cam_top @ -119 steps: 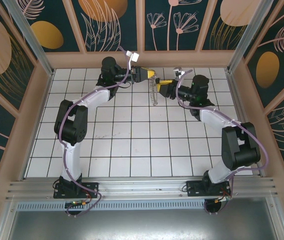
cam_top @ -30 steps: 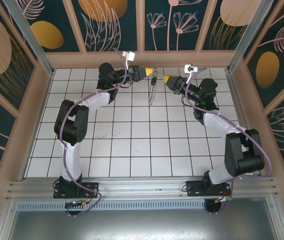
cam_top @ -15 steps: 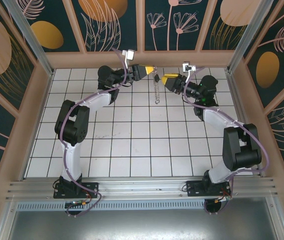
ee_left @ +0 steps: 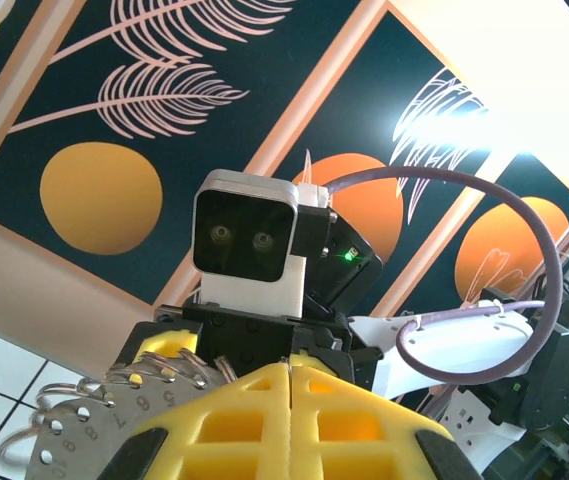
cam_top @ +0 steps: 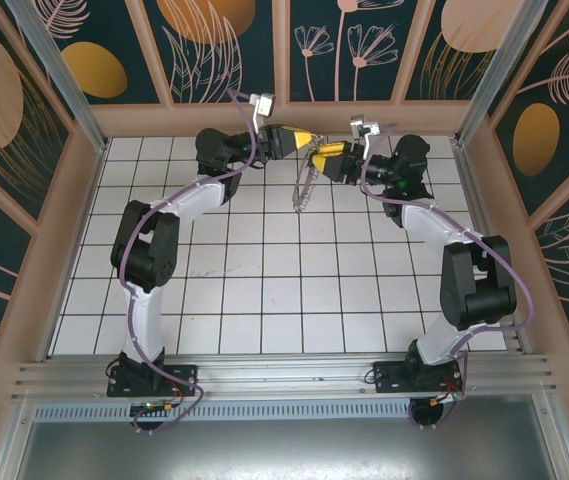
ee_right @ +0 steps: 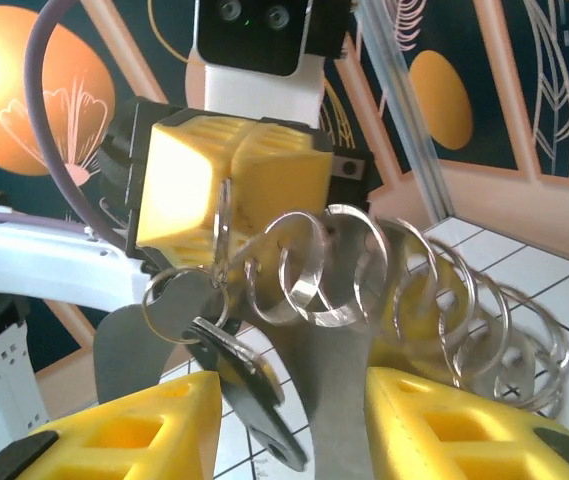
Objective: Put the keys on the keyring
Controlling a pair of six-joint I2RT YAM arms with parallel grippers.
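The counter (cam_top: 264, 290) is white tile ruled with dark grout lines, and its squares lie bare. Dark teal wall panels (cam_top: 219, 50) painted with orange discs and pale leaves, framed in light wood, close it in on three sides, and an aluminium rail (cam_top: 284, 375) runs along the near edge. At the far end the left end effector (cam_top: 304, 137) has its yellow fingers pressed together on the top of the keyring (cam_top: 304, 185), which hangs in the air as a chain of silvery loops above the tiles. Just beside it, the right end effector (cam_top: 322, 157) is partly open with nothing gripped. The keys (ee_right: 249, 390), dark and small, dangle from a loop near the pinched end.
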